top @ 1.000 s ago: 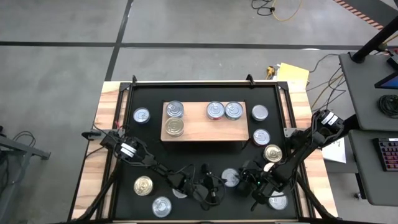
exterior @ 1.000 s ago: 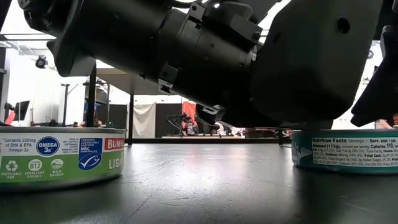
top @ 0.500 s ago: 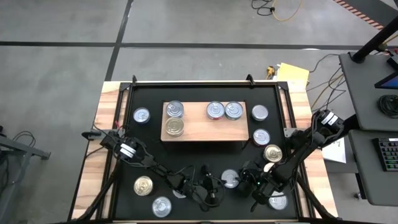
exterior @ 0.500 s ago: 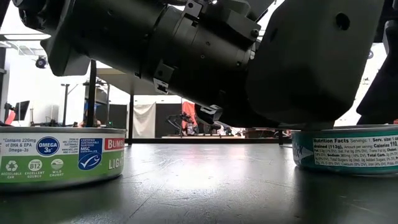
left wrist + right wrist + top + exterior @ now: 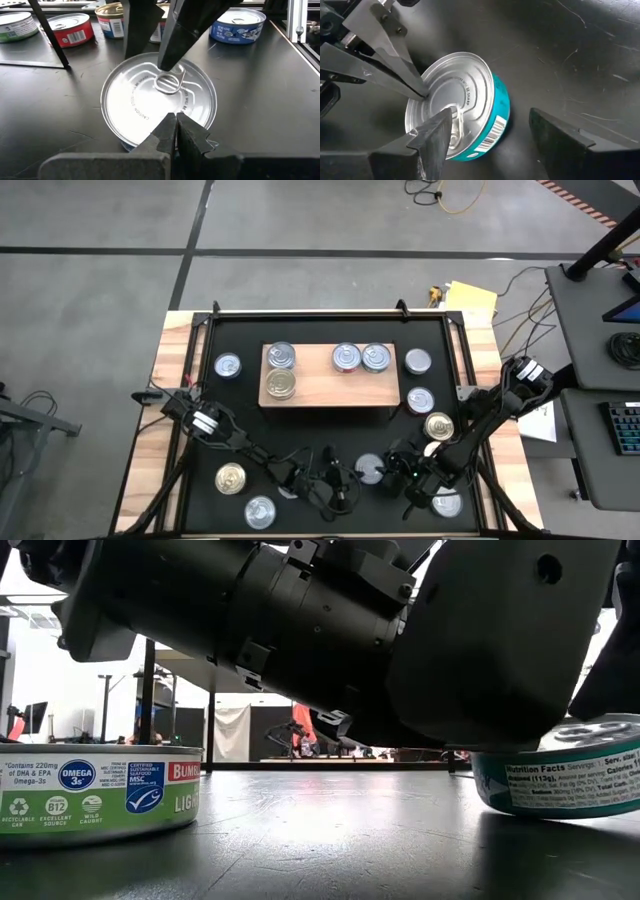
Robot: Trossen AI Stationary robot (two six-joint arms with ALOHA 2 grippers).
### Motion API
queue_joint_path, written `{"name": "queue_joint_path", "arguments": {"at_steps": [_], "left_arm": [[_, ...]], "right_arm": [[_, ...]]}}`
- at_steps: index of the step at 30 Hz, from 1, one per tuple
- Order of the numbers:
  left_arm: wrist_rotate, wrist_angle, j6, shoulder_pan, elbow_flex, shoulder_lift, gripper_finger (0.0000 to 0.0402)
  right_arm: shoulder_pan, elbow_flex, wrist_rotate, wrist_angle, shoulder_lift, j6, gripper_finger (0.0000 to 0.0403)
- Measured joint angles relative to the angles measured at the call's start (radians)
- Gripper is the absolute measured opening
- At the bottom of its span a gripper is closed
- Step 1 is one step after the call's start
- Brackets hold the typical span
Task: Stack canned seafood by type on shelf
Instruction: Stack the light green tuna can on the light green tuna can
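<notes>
The shelf (image 5: 320, 388) is a light-wood board at the table's far middle. It carries two tins at its left end (image 5: 281, 370) and two at its right (image 5: 361, 357). Near the table's front middle a teal-labelled tin (image 5: 495, 117) with a silver pull-tab lid sits tilted. My left gripper (image 5: 176, 125) is shut at the lid's edge. My right gripper (image 5: 487, 120) is open: one finger is on the lid, and the other stands clear beside the tin. Both grippers meet at this tin (image 5: 370, 471) in the high view. My left gripper presses its shut fingertips (image 5: 420, 90) on the lid's rim (image 5: 165, 135), slanting down from the table's left side. My right gripper has one fingertip (image 5: 167, 62) on the lid at the pull tab (image 5: 170, 82), slanting down from the right. The tin is tipped, its lower edge (image 5: 500, 805) on the mat.
Loose tins lie around the black mat: one at far left (image 5: 228, 365), three along the right (image 5: 420, 400), two at near left (image 5: 230, 478) and one at near right (image 5: 446, 502). A green-labelled tin (image 5: 100, 790) stands close to the low camera.
The teal tin has tipped. In the low view it stood flat a second ago. One side has since risen so that its lid shows, while the opposite lower edge stays on the mat. My left gripper has moved slightly.
</notes>
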Motion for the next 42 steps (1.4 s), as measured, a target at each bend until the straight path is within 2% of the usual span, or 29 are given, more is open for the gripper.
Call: {"name": "queue_joint_path", "arguments": {"at_steps": [7,16,27,42], "left_arm": [[0.002,0.001,0.000,0.000,0.000,0.000,0.0000],[0.002,0.004,-0.001,-0.001,0.000,0.000,0.0000],[-0.006,-0.018,-0.011,-0.014,0.000,0.000,0.0000],[-0.009,-0.031,-0.031,-0.033,0.000,0.000,0.0000]], "right_arm": [[0.000,-0.001,0.000,0.038,0.025,-0.004,0.0273],[-0.014,-0.002,-0.023,0.139,0.088,-0.042,0.0274],[-0.016,-0.002,-0.026,0.111,0.071,-0.030,0.0259],[-0.015,-0.002,-0.027,0.108,0.065,-0.017,0.0296]]}}
